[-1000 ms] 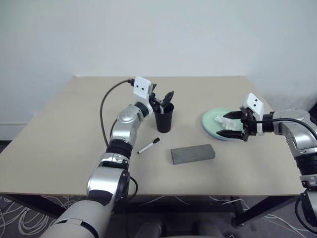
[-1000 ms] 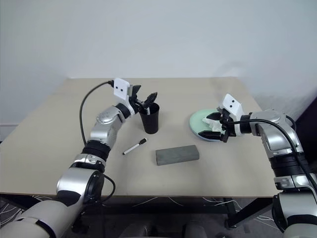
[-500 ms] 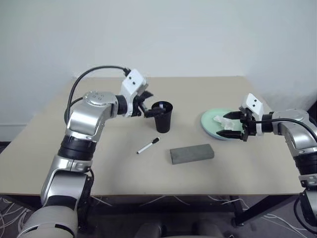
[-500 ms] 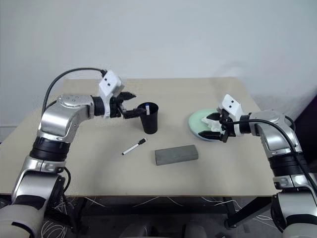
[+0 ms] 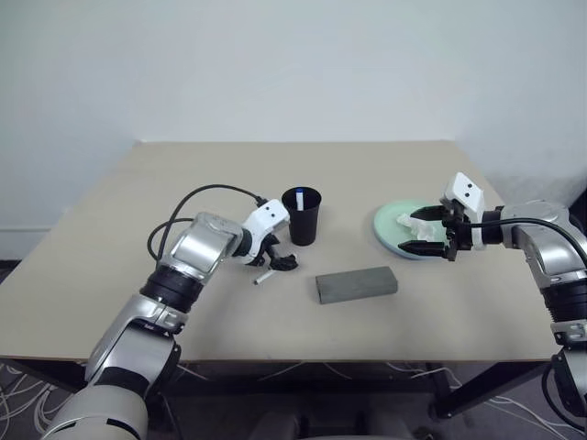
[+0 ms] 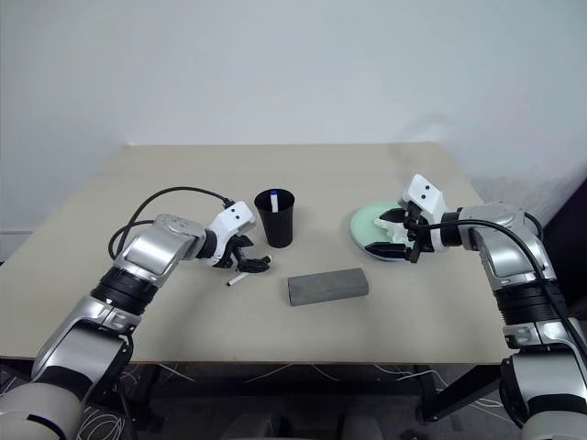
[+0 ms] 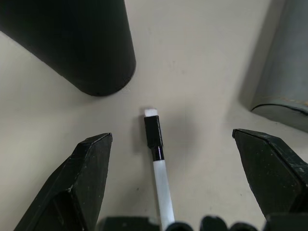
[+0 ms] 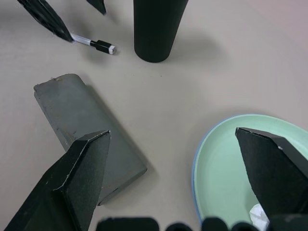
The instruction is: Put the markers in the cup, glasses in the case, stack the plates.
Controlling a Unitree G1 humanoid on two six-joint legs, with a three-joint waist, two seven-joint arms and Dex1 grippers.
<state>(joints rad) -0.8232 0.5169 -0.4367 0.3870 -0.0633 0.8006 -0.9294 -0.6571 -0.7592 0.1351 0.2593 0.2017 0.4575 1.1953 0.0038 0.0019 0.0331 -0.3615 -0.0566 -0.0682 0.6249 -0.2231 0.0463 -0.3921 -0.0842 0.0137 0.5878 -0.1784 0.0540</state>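
Note:
The black cup (image 5: 302, 216) stands mid-table with the blue-ended marker (image 5: 300, 197) upright inside it. The black-capped marker (image 7: 156, 154) lies on the table just in front of the cup. My left gripper (image 5: 278, 261) points down over it, open, one finger on either side and clear of it. The grey case (image 5: 357, 283) lies shut to the right of that marker. The mint green plate (image 5: 390, 225) rests on the light blue plate (image 8: 195, 168). My right gripper (image 5: 422, 231) hovers open over the plates' near edge. The glasses are out of view.
A crumpled white tissue (image 5: 409, 221) lies on the green plate, between my right gripper's fingers. The table's (image 5: 138, 229) left half and front strip are bare. The table's right edge runs to the right of the plates.
My left arm has swung away from the cup's rim and down to the table, tipping its gripper over the black-capped marker. The blue-ended marker stays in the cup. My right arm has kept still.

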